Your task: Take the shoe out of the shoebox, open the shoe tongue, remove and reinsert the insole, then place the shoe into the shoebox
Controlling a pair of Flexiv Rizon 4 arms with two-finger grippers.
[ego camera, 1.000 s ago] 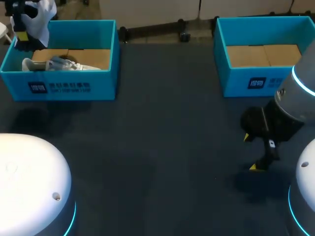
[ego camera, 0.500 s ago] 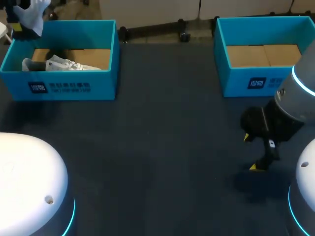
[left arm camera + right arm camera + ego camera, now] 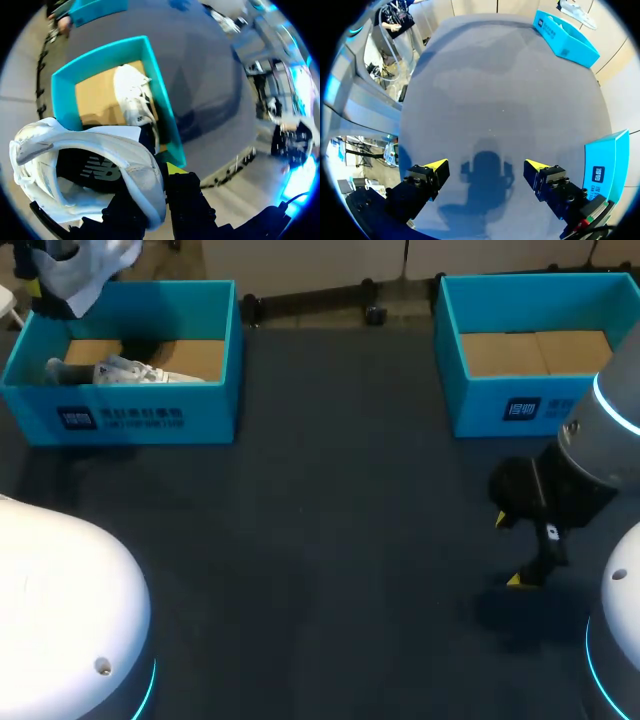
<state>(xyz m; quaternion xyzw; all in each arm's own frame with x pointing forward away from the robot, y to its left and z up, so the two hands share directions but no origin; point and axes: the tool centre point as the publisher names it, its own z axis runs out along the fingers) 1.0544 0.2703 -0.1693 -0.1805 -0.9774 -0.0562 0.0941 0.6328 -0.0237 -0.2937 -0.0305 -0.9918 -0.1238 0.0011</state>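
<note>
Risk assessment: the left claw (image 3: 156, 197) is clamped on only a thin edge of the white shoe (image 3: 90, 165), whose bulk hangs to one side. In my judgement the shoe could twist or slip free in transit and drop onto the second shoe (image 3: 125, 371) in the left shoebox (image 3: 130, 425), or off the table (image 3: 330, 520) (the box sits at its far edge). In the head view the shoe hangs at the upper left of the frame, above the box's back corner and clear of its rim. The right claw (image 3: 508, 550) hovers over bare table at the lower right, its fingers spread wide, gripping and touching nothing. The right shoebox (image 3: 520, 405), at the upper right, holds no shoe.
</note>
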